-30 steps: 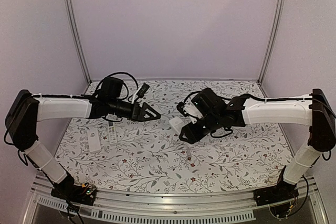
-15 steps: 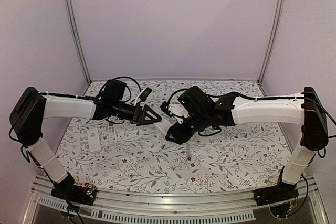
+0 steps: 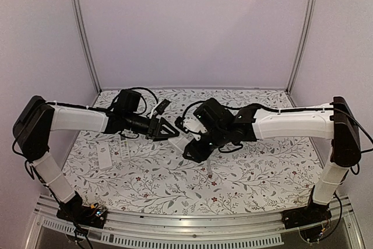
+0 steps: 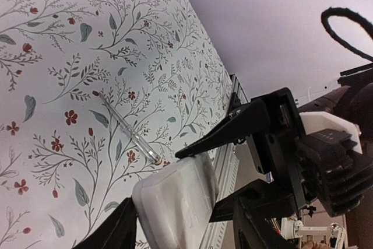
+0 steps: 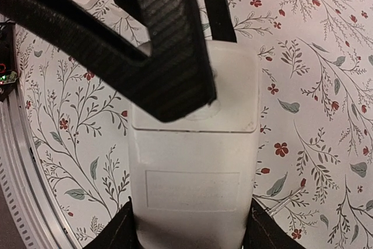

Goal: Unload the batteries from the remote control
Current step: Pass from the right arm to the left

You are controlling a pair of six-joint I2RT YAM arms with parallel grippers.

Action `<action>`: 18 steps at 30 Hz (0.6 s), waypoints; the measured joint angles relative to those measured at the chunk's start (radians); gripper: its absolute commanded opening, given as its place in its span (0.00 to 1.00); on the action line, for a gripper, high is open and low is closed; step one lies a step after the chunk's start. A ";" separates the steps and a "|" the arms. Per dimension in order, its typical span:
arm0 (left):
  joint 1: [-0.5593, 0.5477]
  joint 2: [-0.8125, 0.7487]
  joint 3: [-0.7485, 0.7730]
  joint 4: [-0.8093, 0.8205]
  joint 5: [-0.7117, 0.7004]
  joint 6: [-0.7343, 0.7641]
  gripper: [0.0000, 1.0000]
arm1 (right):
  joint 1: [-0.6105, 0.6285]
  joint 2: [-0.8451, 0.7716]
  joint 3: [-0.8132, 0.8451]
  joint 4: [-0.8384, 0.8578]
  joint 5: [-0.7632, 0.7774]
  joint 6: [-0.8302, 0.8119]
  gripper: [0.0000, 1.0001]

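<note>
My right gripper (image 5: pixel 192 234) is shut on the sides of a white remote control (image 5: pixel 192 190), held in the air with its back to the camera. The back cover (image 5: pixel 233 94) sits in place, so the batteries are hidden. My left gripper (image 4: pixel 180 234) straddles the remote's (image 4: pixel 175 202) free end, jaws partly drawn in. One of its fingers (image 5: pixel 169 56) lies over the cover, and a gap shows on the other side. From above, the left gripper (image 3: pixel 172 130) and the right gripper (image 3: pixel 187 145) meet at the remote (image 3: pixel 178 140) over mid-table.
A thin clear stick tool (image 3: pixel 208 171) lies on the floral tablecloth below the grippers. Two other remotes (image 3: pixel 105 158) (image 3: pixel 123 147) lie at the left, under the left arm. White walls stand on three sides.
The right arm carried the remote leftward to the left gripper. The left arm edged right, and its jaws narrowed from wide open around the remote's end.
</note>
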 measured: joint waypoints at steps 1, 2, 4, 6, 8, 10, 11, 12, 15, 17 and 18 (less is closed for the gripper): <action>0.000 0.002 0.000 0.000 0.001 -0.002 0.51 | 0.002 0.002 0.005 -0.006 0.005 -0.003 0.44; 0.000 0.003 0.000 0.000 0.002 -0.005 0.49 | 0.003 0.004 0.008 -0.009 0.008 -0.006 0.44; 0.000 0.006 0.000 0.000 0.004 -0.008 0.48 | 0.006 0.004 0.015 -0.015 0.015 -0.014 0.43; 0.000 0.010 0.000 0.001 0.005 -0.010 0.47 | 0.008 0.005 0.024 -0.018 0.024 -0.020 0.43; 0.000 0.015 0.000 0.000 0.005 -0.010 0.44 | 0.008 0.006 0.030 -0.016 0.030 -0.026 0.43; 0.000 0.019 0.000 0.000 0.006 -0.013 0.42 | 0.008 0.006 0.031 -0.018 0.034 -0.031 0.43; 0.000 0.021 0.000 0.000 0.008 -0.014 0.41 | 0.008 0.006 0.031 -0.019 0.035 -0.033 0.43; 0.000 0.023 0.000 -0.002 0.008 -0.014 0.39 | 0.008 0.006 0.031 -0.019 0.037 -0.036 0.43; 0.000 0.026 0.000 -0.001 0.015 -0.016 0.34 | 0.008 0.009 0.031 -0.021 0.039 -0.040 0.43; 0.000 0.026 0.000 -0.001 0.020 -0.018 0.33 | 0.008 0.011 0.031 -0.022 0.041 -0.043 0.43; 0.000 0.026 0.000 0.000 0.022 -0.019 0.32 | 0.008 0.011 0.031 -0.022 0.048 -0.043 0.43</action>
